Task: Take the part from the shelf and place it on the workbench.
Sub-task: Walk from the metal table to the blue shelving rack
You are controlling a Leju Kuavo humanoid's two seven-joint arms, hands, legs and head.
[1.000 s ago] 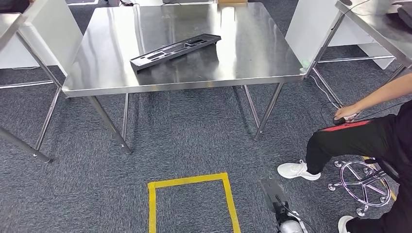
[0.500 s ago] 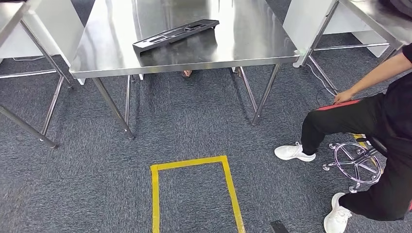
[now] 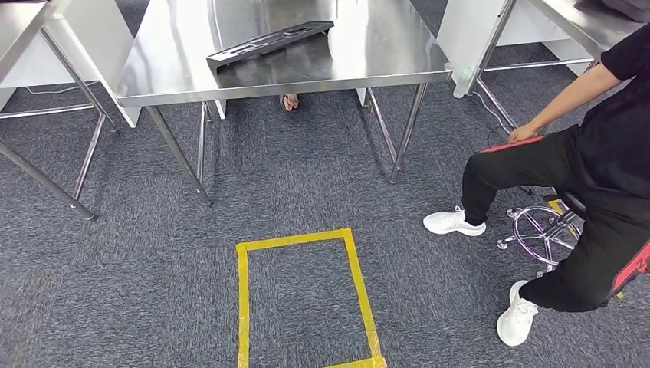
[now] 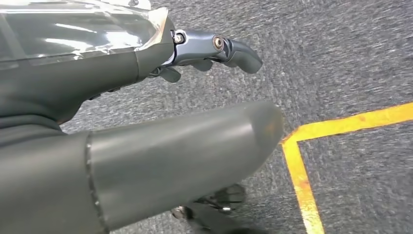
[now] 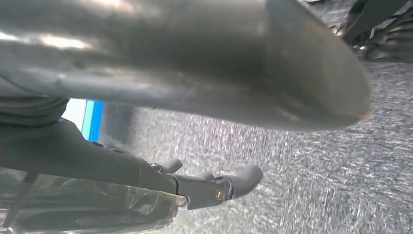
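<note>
Both hands are hanging over the grey carpet with nothing in them. Seen from its own wrist camera, the left hand (image 4: 160, 112) is holding its fingers (image 4: 229, 48) apart from the thick thumb, loosely extended above the carpet (image 4: 341, 53), with a corner of yellow floor tape (image 4: 302, 180) lying just beside the thumb tip in that view. Over at the other wrist, the right hand (image 5: 195, 122) is showing the same posture: its fingers (image 5: 238, 180) are spread away from the thumb and are holding nothing, with blurred carpet behind them.

Further out, in the head view, the yellow tape is forming a rectangle (image 3: 244, 307) on the floor. Beyond it, the steel workbench (image 3: 383, 54) is standing on slanted legs, and the long black part (image 3: 268, 42) is lying flat on its top, set at an angle near the front edge. A person (image 3: 582, 161) in dark clothes and white shoes is sitting on a stool (image 3: 536, 234) off to the right, one hand resting on a knee.
</note>
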